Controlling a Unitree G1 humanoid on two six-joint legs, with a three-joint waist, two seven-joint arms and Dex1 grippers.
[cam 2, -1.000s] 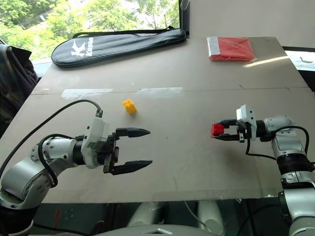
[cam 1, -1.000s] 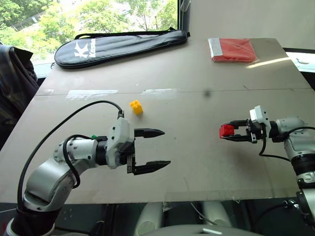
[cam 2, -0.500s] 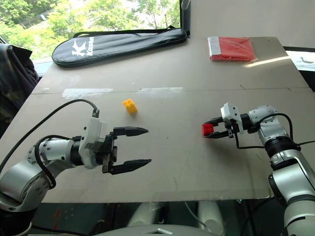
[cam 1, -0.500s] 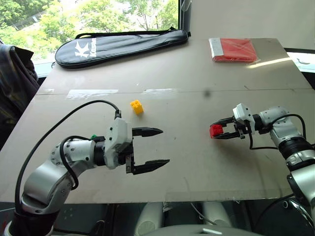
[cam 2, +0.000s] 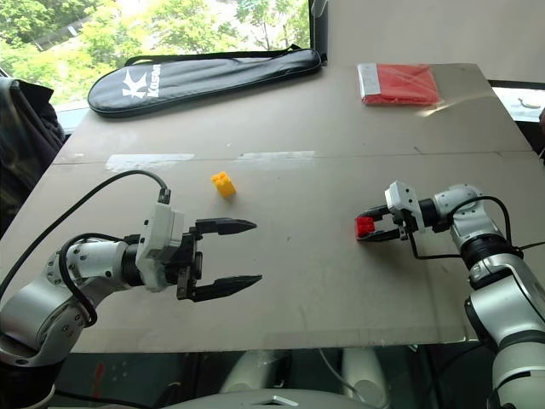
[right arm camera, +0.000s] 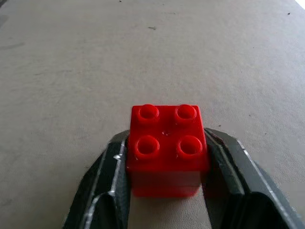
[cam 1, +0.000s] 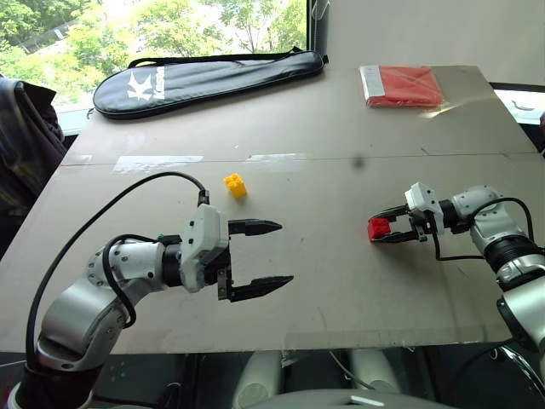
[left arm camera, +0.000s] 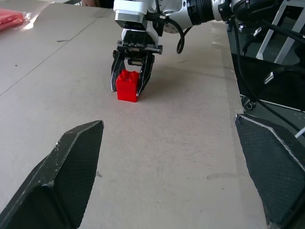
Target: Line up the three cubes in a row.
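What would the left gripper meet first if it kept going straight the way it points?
Probably the red cube, which sits between the fingers of the right gripper straight ahead of the left gripper across bare table. Nothing lies between them, though exact height alignment is uncertain.

Table [cam 1: 324, 281]: bare between yellow cube [cam 1: 235, 185] and red cube [cam 1: 378, 227]. Far edge: black racket bag [cam 1: 204, 78], red packet [cam 1: 404, 86].

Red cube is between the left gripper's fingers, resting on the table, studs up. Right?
Wrong arm: the red cube sits between the right gripper's fingers, as the right wrist view shows. It does rest on the table, studs up.
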